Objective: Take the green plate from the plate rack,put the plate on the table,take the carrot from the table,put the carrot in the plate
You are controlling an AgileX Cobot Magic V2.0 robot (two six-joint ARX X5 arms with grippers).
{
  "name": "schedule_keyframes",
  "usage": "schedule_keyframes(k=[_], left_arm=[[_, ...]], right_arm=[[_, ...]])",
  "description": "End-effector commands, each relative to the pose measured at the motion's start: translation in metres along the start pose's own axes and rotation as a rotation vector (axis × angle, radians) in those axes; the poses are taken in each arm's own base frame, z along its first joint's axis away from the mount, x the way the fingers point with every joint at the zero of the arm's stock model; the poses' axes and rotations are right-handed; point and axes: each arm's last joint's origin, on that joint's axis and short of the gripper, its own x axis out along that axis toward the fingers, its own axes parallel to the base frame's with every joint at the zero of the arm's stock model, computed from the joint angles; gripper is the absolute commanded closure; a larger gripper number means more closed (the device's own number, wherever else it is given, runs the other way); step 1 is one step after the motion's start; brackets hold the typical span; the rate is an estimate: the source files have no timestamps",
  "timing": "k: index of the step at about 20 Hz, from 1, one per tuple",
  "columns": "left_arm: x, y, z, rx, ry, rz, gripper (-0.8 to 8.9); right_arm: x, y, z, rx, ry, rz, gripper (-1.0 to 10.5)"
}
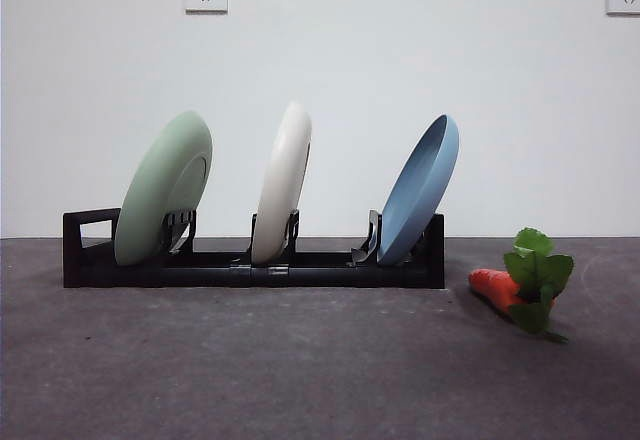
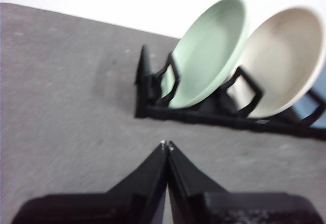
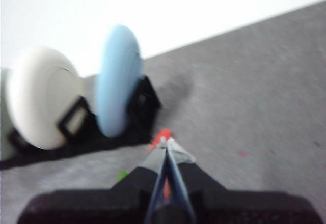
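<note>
You have the plate rack (image 1: 250, 272) sitting on the counter (image 1: 300, 370) with all three plates standing on edge in it. The green plate (image 1: 163, 200) is in the leftmost slot, next to the rack's loop handle, and it leans to the right. A cream-white plate (image 1: 283, 180) stands in the middle slot and a blue plate (image 1: 420, 188) in the right slot, both leaning the same way.

The carrot (image 1: 497, 287) lies on the counter to the right of the rack, a little nearer to you than the rack's base and apart from it, its green leaves pointing right and towards you.

Your left claw (image 2: 166, 144) hangs over bare counter near the handle end of the rack, facing the green plate's hollow side; its jaws are pressed together tip to tip with nothing between them. Your right claw (image 3: 166, 143) is over the counter by the blue plate's end of the rack, jaws also closed together and holding nothing, with a bit of the carrot's orange showing just past its tips. That view is blurred.
</note>
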Motion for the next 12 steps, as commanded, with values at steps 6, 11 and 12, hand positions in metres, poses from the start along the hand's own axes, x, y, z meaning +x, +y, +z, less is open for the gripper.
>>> schedule_keyframes(k=[6,11,12], left_arm=[[-0.022,-0.02,0.049,-0.011,-0.01,-0.117,8.2],[-0.03,-0.031,0.077,0.013,0.059,-0.193,8.2],[-0.031,-0.033,0.083,0.024,0.076,-0.209,8.21]], right_arm=[[-0.004,0.02,0.051,0.008,0.117,0.062,9.6],[-0.004,0.033,0.083,-0.064,0.268,0.115,9.6],[-0.003,0.035,0.09,-0.082,0.301,0.133,9.6]])
